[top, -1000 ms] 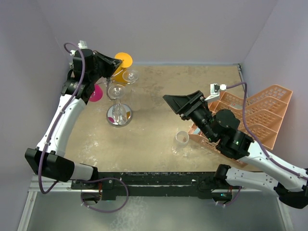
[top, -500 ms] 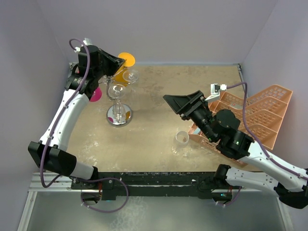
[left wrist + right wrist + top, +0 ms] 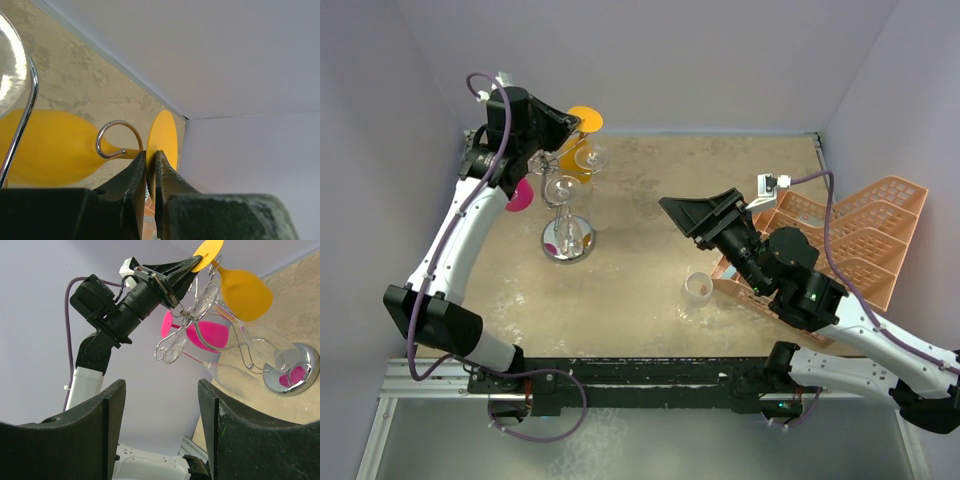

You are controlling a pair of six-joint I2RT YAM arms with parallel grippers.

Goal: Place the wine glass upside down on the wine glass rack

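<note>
Lavender walls enclose a tan table (image 3: pixel 650 170). The left gripper (image 3: pixel 150 156) is clamped on the foot of the yellow wine glass (image 3: pixel 162 132). The glass is tilted foot-up, its stem in a scroll loop of the wine glass rack (image 3: pixel 567 245), at ten o'clock on the table. The right gripper (image 3: pixel 695 205) hovers at the rack's three o'clock, jaws apart.

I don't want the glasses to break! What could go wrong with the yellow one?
The left gripper pinches only the thin foot of the yellow wine glass, so it might slip. Its stem sits right at a curled hook of the wine glass rack; released too soon, it could drop. The pink glass hangs close and could get knocked.
</note>
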